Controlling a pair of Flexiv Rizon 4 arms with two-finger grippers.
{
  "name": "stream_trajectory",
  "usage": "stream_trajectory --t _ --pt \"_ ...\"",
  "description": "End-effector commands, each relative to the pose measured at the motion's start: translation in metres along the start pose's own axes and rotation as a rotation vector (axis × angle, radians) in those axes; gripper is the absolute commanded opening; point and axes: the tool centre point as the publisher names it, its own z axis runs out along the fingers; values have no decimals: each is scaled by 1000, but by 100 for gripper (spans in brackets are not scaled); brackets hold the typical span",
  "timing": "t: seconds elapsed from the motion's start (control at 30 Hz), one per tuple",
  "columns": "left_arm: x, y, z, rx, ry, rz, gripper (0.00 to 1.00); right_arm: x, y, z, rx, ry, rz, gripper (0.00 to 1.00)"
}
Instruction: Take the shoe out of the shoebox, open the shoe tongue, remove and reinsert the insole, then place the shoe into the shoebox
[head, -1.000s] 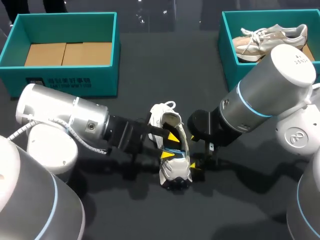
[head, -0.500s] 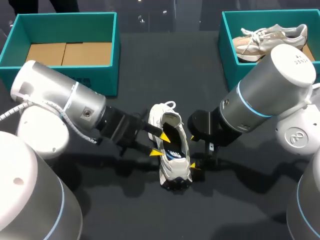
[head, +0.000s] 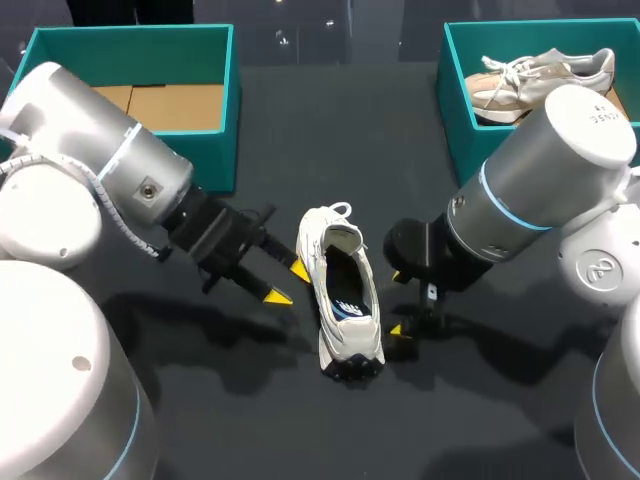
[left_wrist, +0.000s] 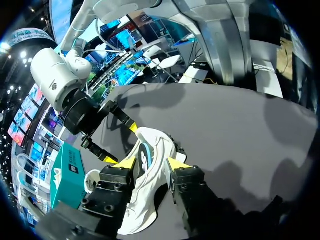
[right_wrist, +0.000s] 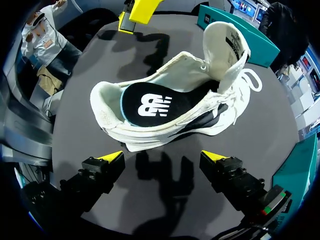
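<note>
1. Shoe (head: 342, 300): a white trainer resting on the dark table (head: 300, 150) between the two arms, outside both boxes, with its opening facing up and its heel towards the robot.
2. Its tongue (right_wrist: 227, 45) stands pulled up and back. A black insole (right_wrist: 150, 105) lies flat inside.
3. The left gripper (head: 288, 283) hangs just beside the shoe's left flank. Its yellow-tipped fingers are spread apart and hold nothing, and there is a gap to the shoe.
4. In the left wrist view the shoe (left_wrist: 142, 200) lies ahead of the left gripper (left_wrist: 151, 163), seen through the space between its fingers.
5. The right gripper (head: 397, 303) sits near the shoe's right side, low by the table. In its own wrist view the right gripper (right_wrist: 162, 157) has its fingers wide apart and the shoe (right_wrist: 170, 110) lies ahead of them, untouched.
6. A teal box (head: 130, 45) stands at the far left with cardboard inside.
7. A second teal box (head: 455, 100) at the far right holds a beige shoe (head: 540, 80).
</note>
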Motion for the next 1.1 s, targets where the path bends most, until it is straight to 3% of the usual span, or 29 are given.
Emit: stream_trajectory --t 0.03,0.37,0.4,0.43,0.47,0.57,1.1 --pt "0 -5 -24 -9 59 9 35 4 -22 -26 15 -22 26 100" --pt "-4 0 -44 -23 149 56 29 5 -50 -52 58 -71 73 100" --pt "-5 0 -45 -23 160 59 24 4 -52 -54 60 -72 74 100" --pt "-6 0 -47 -28 181 73 2 4 -57 -57 57 -80 68 100" --pt "-6 1 -49 -33 206 87 0 2 -62 -59 60 -73 55 100" --pt "-10 1 -56 -81 315 137 0 1 -66 -60 70 -67 50 100" --pt "-10 1 -56 -81 315 137 0 1 -66 -60 70 -67 50 100"
